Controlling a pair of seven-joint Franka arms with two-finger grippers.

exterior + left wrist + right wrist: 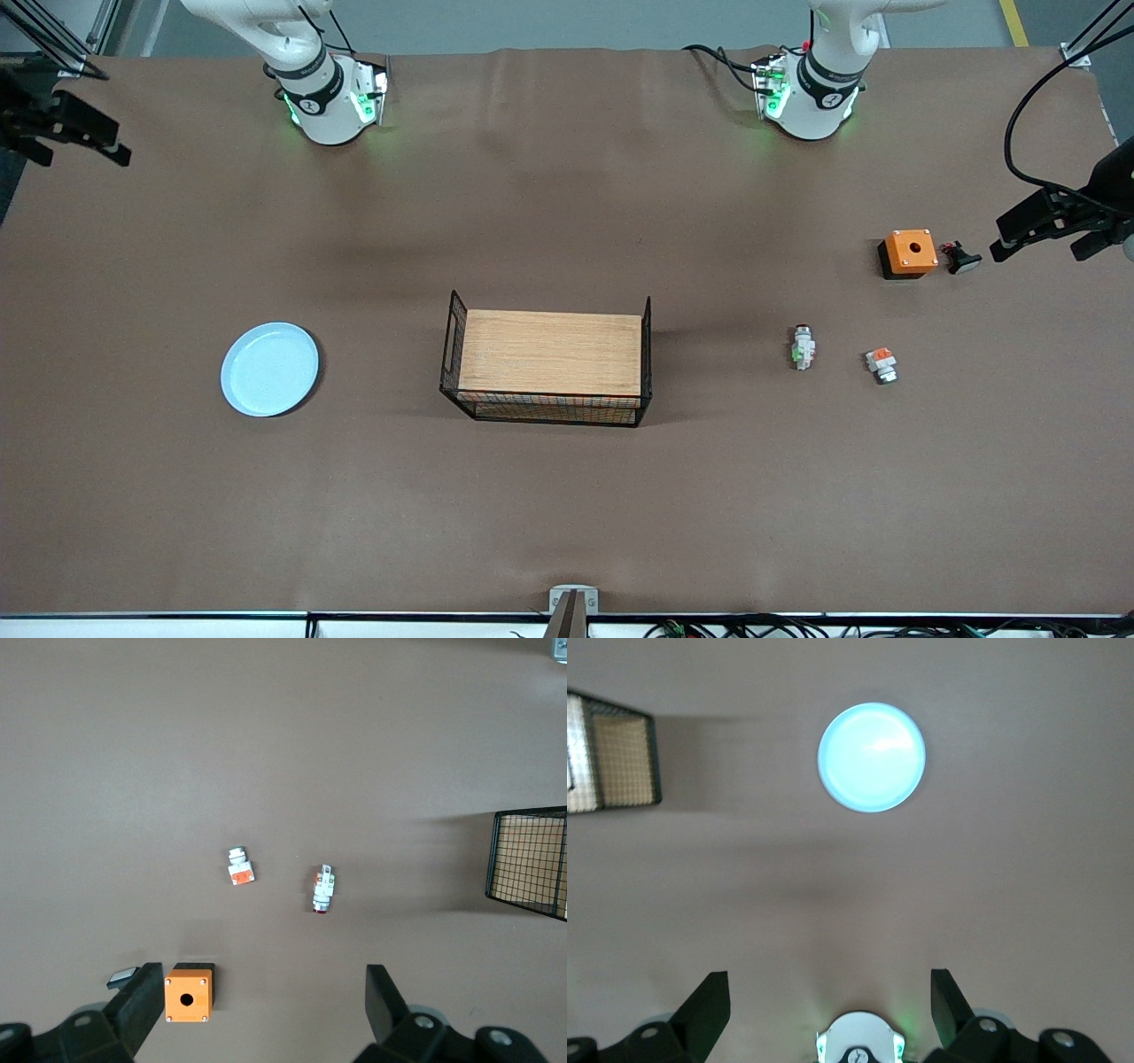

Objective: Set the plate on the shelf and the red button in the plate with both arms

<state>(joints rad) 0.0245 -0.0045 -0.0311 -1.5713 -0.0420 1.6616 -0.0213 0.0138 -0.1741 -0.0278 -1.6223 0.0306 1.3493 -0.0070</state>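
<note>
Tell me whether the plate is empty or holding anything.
Empty: the plate shows only its bare pale blue surface on the table.

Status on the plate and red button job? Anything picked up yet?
Nothing done yet. The plate lies bare on the table toward the right arm's end; the red button lies toward the left arm's end. Nothing is in hand: left gripper and right gripper are both open and empty, up over the table. Both picks and placements remain.
</note>
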